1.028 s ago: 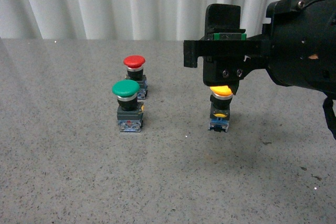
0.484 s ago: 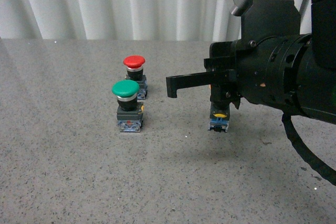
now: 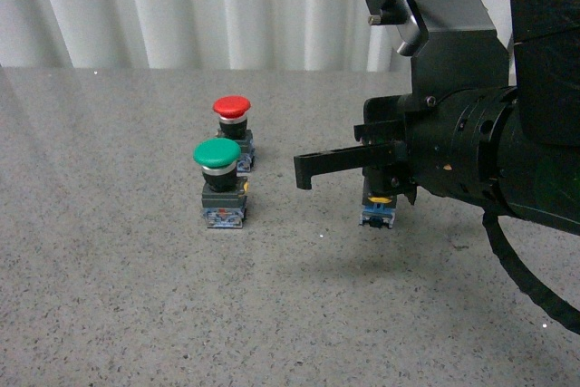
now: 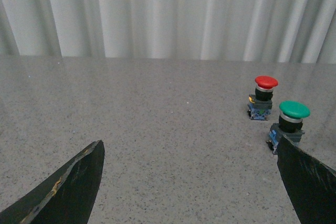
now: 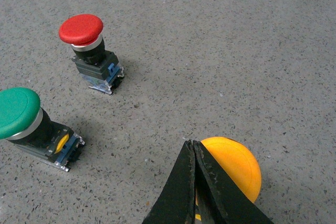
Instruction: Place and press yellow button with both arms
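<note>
**Right hand down over the yellow cap; left hand waiting**

Front view: a second ago you could see the yellow cap under the right hand [image 3: 306, 169]. Now the right arm [image 3: 471, 156] has rolled and dropped, and it hides the cap. Only the base of the yellow button [image 3: 378, 210] shows, standing upright on the counter [image 3: 136, 296], to the right of the green button [image 3: 217, 153] and well apart from it. The red button [image 3: 232, 106] stands just behind the green one. Neither has moved. The placing looks done, and the press is the step in hand.

Left wrist view: your left hand [image 4: 188, 145] is spread wide and holds nothing. It faces the red button [image 4: 266, 82] and the green button [image 4: 294, 110], and the yellow one is out of its sight.

Right wrist view: the right hand [image 5: 192, 145] has its fingers shut together, gripping nothing. They reach leftward over the yellow button [image 5: 233, 169], whose cap peeks out beside them. You cannot tell from here whether they bear on it. The green button [image 5: 18, 111] and the red button [image 5: 80, 29] lie further left.
</note>
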You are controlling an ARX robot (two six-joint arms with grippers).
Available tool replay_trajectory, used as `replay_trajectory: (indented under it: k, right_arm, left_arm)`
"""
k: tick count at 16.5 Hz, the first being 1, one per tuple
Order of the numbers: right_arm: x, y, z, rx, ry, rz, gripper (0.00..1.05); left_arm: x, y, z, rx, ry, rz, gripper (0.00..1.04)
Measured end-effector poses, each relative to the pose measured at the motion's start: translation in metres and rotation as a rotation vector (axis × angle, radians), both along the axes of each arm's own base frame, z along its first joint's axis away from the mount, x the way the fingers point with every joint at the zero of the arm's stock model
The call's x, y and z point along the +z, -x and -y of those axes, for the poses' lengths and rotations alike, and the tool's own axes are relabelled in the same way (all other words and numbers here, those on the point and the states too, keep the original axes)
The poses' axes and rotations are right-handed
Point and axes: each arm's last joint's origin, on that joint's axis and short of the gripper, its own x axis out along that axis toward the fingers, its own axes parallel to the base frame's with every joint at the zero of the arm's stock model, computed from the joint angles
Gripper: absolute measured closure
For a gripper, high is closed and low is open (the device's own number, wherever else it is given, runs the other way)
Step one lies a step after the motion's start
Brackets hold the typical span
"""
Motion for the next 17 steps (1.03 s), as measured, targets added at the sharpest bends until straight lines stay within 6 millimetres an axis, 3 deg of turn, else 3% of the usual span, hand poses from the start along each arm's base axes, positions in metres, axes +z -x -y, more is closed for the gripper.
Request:
replay_trajectory:
  k: [11, 15, 17]
  right_arm:
    - [0.0, -0.009, 0.004, -0.041, 0.051, -0.085, 1.03]
    - [0.005, -0.007, 0.008, -0.063, -0.045, -0.023, 1.03]
    - [0.02, -0.002, 0.012, -0.088, -0.14, 0.034, 1.03]
  left_arm:
    - [0.0, 0.0, 0.0, 0.0, 0.0, 0.0, 0.07]
    - [0.0, 0.0, 0.0, 0.0, 0.0, 0.0, 0.07]
    - [0.0, 0.0, 0.0, 0.0, 0.0, 0.0, 0.07]
